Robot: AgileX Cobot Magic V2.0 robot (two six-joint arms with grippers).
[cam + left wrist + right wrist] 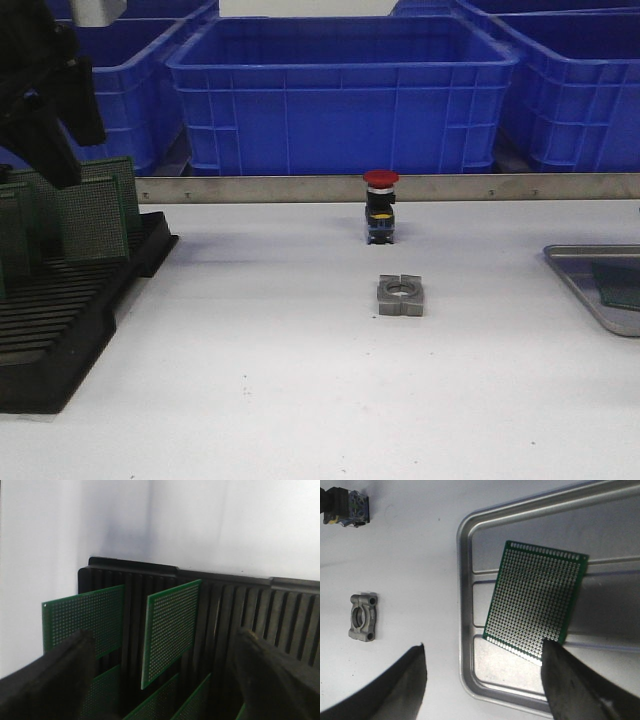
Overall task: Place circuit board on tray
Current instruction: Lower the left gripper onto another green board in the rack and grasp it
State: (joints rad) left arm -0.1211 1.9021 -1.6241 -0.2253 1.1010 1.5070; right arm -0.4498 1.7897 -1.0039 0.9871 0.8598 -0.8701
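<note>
White table (pixel 280 400), blue bins (pixel 340 90) behind. Boards (pixel 170 630) in rack (pixel 280 610): thin, stiff, light; pinch by edges. Left gripper (pixel 165 680) wide open, empty; right gripper (pixel 485 685) open above board (pixel 535 605) on tray (pixel 465 580).

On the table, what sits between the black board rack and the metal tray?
Front view: the grey metal clamp block and the red-capped push button behind it lie between rack and tray.
</note>
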